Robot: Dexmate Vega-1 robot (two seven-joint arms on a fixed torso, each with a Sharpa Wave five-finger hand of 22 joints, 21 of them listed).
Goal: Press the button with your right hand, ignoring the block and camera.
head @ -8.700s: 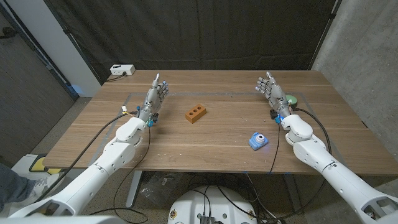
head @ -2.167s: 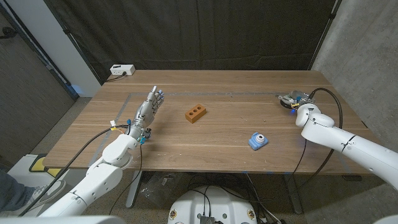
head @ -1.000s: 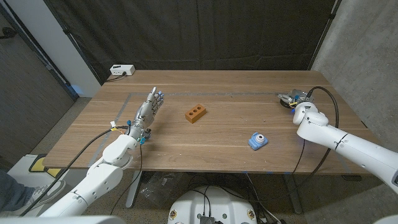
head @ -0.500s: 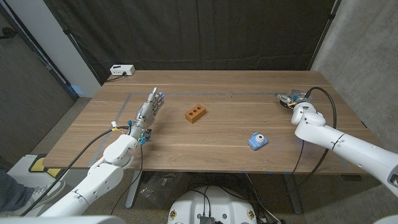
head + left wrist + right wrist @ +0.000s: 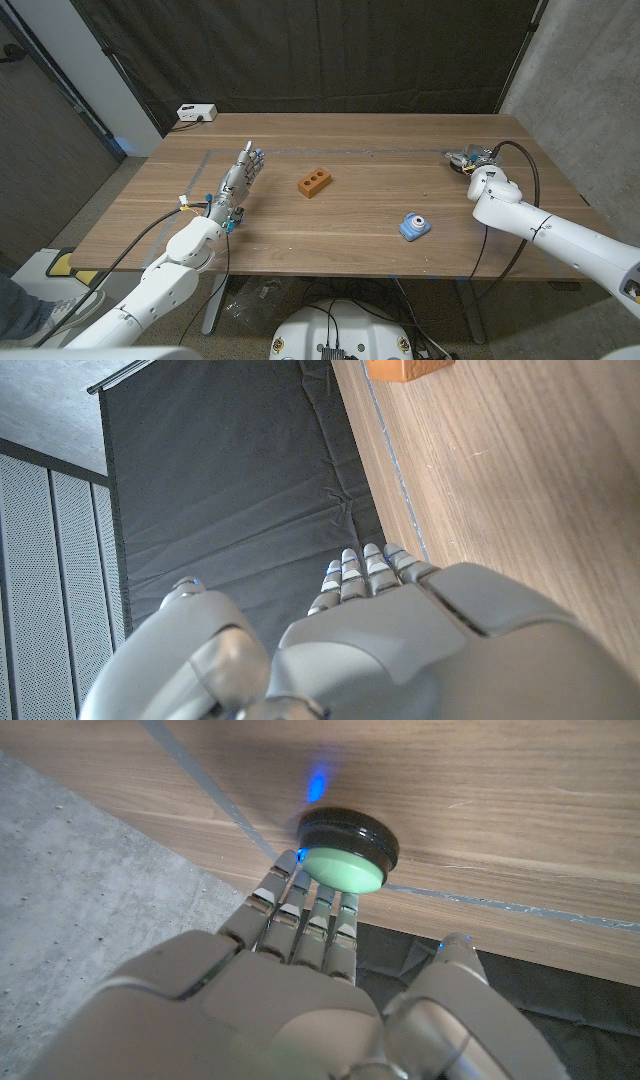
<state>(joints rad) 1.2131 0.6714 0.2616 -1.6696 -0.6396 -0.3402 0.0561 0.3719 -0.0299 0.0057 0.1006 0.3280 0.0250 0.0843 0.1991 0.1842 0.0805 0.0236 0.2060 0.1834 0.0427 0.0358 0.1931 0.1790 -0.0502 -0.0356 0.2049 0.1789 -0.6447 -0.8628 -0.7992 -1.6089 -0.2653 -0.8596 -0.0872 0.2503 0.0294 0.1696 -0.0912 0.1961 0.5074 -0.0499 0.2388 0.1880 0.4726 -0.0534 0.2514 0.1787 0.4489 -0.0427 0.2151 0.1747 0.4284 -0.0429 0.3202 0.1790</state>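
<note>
Head view: I have the wooden table [image 5: 350,215]; on it an orange rectangular block with three holes [image 5: 314,184] near the middle, a small light-blue toy camera [image 5: 414,226] toward my right arm's side, and a white power strip [image 5: 196,113] at the far left corner. My left hand [image 5: 240,176] stands on its edge, fingers straight and together, holding nothing. My right hand [image 5: 470,158] lies over the far right part of the table. Left wrist view: left hand [image 5: 390,630] with fingers extended beside the tabletop, the block's edge [image 5: 405,368] beyond. Right wrist view: right hand [image 5: 300,970], fingers straight and close together, fingertips [image 5: 312,900] touching the round green button in its black ring [image 5: 345,845].
</note>
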